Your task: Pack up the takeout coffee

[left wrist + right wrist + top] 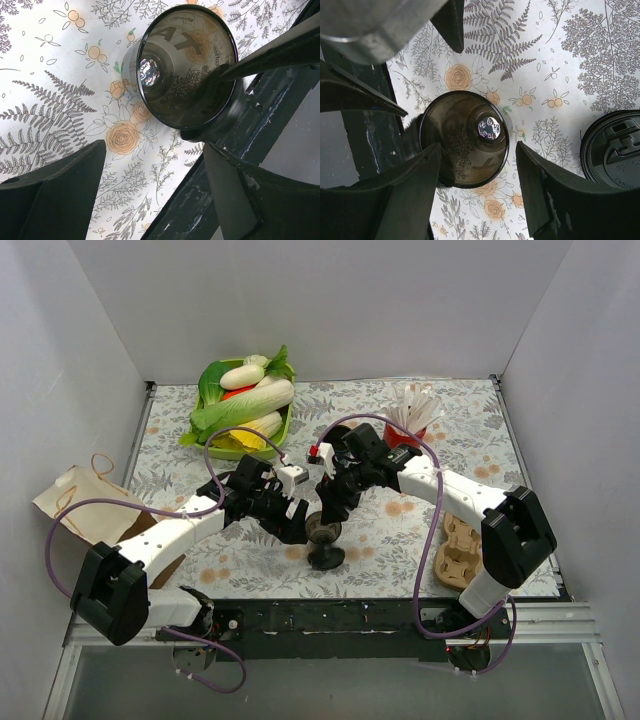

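The takeout coffee cup [322,531] is a dark, smoky cup that stands upright and uncovered near the table's front edge. I can see down to its shiny bottom [489,128]. Its black sip lid [615,150] is tipped on edge against the cup's front side and shows in the top view as the lid [326,559]. My right gripper [479,147] hangs open over the cup, one finger [405,195] overlapping the rim. My left gripper [154,150] is open and holds nothing, just short of the cup [185,65]. Both grippers [300,524] [329,506] crowd the cup from either side.
A green tray of vegetables [215,380] stands at the back left. A red cup of white sticks [405,433] stands at the back right. A tan pulp carrier [457,552] lies at the front right and a paper bag [85,505] at the left. The black table edge [210,200] runs close by.
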